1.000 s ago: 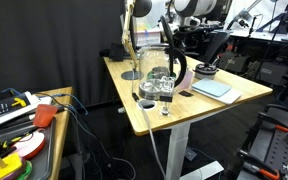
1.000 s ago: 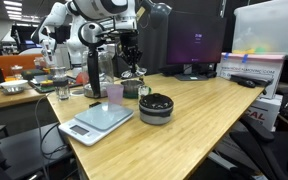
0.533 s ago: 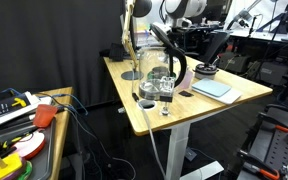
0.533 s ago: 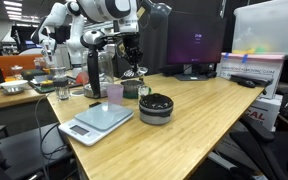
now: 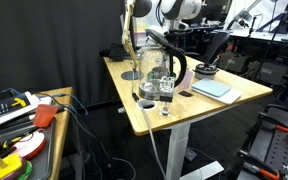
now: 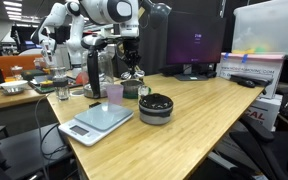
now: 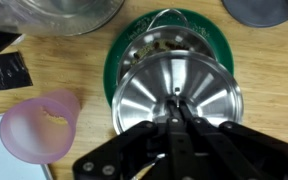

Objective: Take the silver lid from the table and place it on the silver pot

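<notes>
Jaws are pinched narrow on the centre of the lid (image 7: 174, 95) and hold it; the wrist view shows both fingers meeting there.

Wrist view, left to right:
- A pink cup (image 7: 39, 125) stands on the tabletop (image 7: 79, 70) at lower left.
- The glass kettle shows only its base at upper left, cut off by the top edge.
- The lid sits mid-frame over a green dish (image 7: 117, 55). The dish's rim and part of the steel pot on it peek out past the lid's top and left.
- A dark disc (image 7: 266, 8) is at upper right.

The lid looks raised off the dish, but the gap can't be read from straight above.

Change over the last second: the arm (image 5: 176, 12) has its upper links swung a little, to the left of frame in the first exterior view and to the right in the second. The wrist end has barely shifted over the cluster of vessels. Cup, dish and pot sit where they were. Whether the lid rose in that time is too small to tell in the exterior views.

What it means: the grasp looks done and the carry is nearly over, since the lid is already partly over the pot. The lid is not on the pot yet, and the pot is near, partly under the lid in the wrist view.

The next move probably calls for a short shift towards the pot, then centring over the mouth and lowering level.

Risks: a narrow centre pinch could let the lid tilt or swing, and the cup stands close to the path.
</notes>
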{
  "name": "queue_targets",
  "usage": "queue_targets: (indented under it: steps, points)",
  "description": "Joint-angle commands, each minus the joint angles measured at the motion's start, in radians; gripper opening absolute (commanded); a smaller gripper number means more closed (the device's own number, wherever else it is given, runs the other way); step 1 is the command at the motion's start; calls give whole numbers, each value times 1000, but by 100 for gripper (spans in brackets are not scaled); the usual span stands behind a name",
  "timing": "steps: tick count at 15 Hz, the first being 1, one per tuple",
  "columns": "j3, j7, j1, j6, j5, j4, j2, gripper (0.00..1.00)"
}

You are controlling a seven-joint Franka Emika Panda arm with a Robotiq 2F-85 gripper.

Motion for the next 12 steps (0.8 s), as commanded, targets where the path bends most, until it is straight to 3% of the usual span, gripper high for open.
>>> queue_targets:
  steps: [1,12]
  points:
    - [22,-38,-7,-66,49,51,27,1]
    - [11,-29,2,-102,57,120,95,1]
